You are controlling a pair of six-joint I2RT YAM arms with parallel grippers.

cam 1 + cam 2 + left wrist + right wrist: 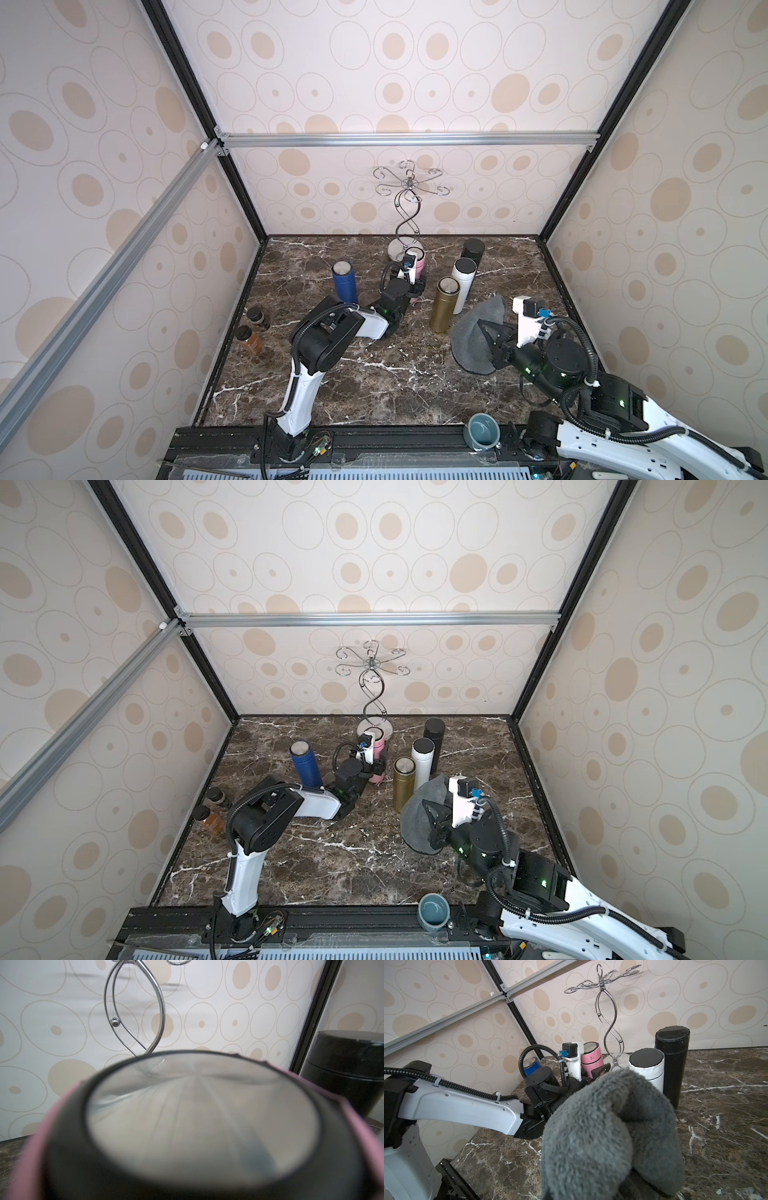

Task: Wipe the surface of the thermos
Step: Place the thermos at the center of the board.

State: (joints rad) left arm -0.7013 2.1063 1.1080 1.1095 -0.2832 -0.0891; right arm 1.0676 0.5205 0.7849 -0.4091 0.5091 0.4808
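Pink thermos (420,269), near the bench's (374,395) back edge, is grasped by left tool (415,289); right tool (485,332), clenched on grey cloth (469,349), should next carry it over.

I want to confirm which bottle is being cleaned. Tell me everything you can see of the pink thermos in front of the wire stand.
The pink cylindrical thermos has a matte body with dark specks, a seam below the top, and a dark-rimmed lid with a shiny mirror-like disc. It stands roughly upright just in front of the chrome wire stand. The left gripper is shut around its upper body; whether its bottom touches the dark marble table is hidden.
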